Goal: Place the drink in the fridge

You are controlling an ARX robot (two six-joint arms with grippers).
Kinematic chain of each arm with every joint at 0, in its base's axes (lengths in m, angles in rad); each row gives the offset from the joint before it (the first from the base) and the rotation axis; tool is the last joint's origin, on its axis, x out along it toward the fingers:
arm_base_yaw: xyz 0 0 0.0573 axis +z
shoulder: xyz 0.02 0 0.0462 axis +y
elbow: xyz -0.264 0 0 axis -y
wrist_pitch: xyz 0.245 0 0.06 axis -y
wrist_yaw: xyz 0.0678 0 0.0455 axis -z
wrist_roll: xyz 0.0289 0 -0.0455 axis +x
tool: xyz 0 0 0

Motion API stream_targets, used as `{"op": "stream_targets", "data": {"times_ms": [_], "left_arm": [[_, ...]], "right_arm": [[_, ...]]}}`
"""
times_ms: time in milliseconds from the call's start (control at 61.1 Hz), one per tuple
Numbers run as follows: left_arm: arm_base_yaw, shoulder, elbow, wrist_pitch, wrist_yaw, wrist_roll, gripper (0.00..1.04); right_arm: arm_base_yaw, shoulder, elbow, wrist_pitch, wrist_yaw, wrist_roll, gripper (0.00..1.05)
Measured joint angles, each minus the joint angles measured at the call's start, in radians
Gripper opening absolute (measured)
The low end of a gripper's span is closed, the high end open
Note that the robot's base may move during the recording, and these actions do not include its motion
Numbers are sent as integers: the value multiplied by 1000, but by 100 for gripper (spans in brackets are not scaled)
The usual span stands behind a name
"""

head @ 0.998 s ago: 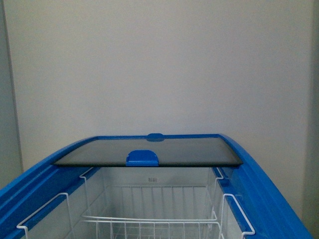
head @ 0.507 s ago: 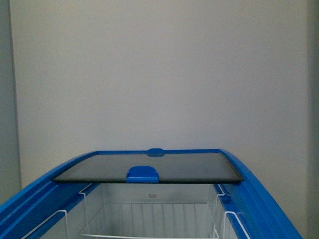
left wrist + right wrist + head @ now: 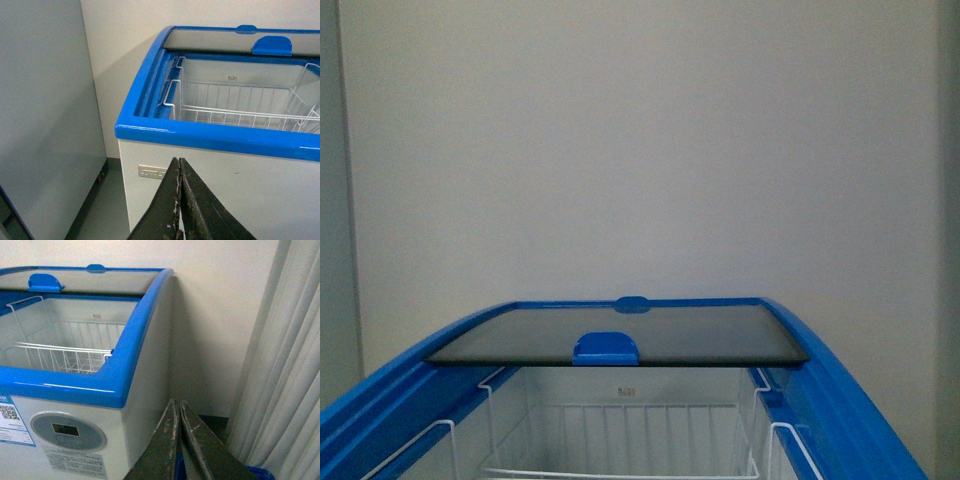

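Observation:
The fridge point(image 3: 380, 395) is a white chest with a blue top rim, straight ahead in the front view. Its glass lid point(image 3: 620, 333) is slid to the far end, leaving the near part open over white wire baskets point(image 3: 620, 440). The drink is out of view in every frame. My left gripper point(image 3: 179, 165) is shut and empty, held in front of the fridge's point(image 3: 210, 140) white front wall, below the rim. My right gripper point(image 3: 178, 407) is shut and empty, beside the fridge's point(image 3: 100, 387) right front corner.
A tall grey-white cabinet point(image 3: 45, 115) stands close to the left of the fridge. Pale curtains point(image 3: 285, 380) hang to the right, with a blue object point(image 3: 257, 472) on the floor below them. A plain wall point(image 3: 640, 140) is behind the fridge.
The front view tilted upward between one second and half a second ago, so the fridge sits lower in the frame. Since then nothing has moved.

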Motion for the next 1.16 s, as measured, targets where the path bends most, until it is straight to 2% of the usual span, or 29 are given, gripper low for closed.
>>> {"op": "stream_targets", "data": {"times_ms": [65,196,425,507,1162], "left_arm": [[0,0,0,0,0,0,15],[0,0,0,0,0,0,34],[0,0,0,0,0,0,85],[0,0,0,0,0,0,97],[0,0,0,0,0,0,97]], "right_arm": [[0,0,0,0,0,0,21],[0,0,0,0,0,0,40],[0,0,0,0,0,0,89],[0,0,0,0,0,1,98],[0,0,0,0,0,1,97]]}}
